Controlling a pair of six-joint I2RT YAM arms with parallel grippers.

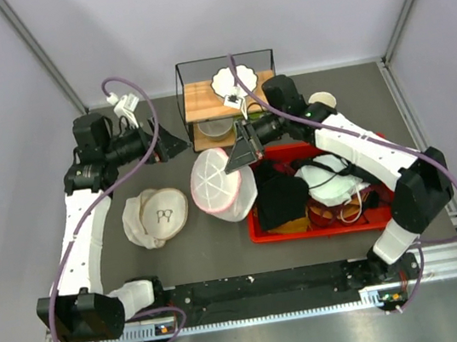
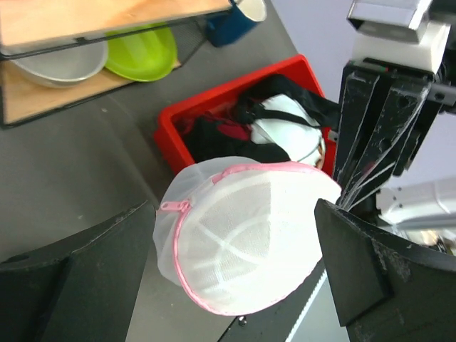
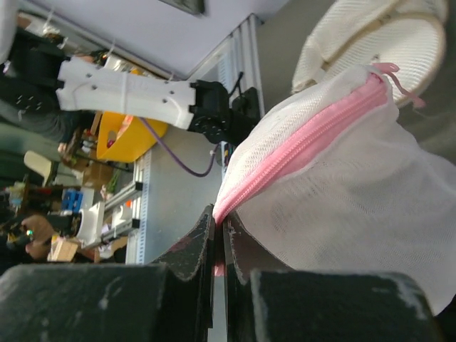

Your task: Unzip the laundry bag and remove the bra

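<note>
The right gripper (image 3: 219,222), jaws pinched tight on the pink zipper band (image 3: 299,146), holds the white mesh laundry bag (image 1: 218,188) raised just left of the red bin (image 1: 319,232). The left gripper (image 1: 177,144) hovers nearby, jaws spread wide, holding nothing.

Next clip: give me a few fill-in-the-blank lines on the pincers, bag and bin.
1. The right pincer is ___ on the bag's pink zipper band.
2. The left pincer stands ___, holding nothing.
3. The bin beside the bag is ___ in colour.

Missing words: shut; open; red.
</note>
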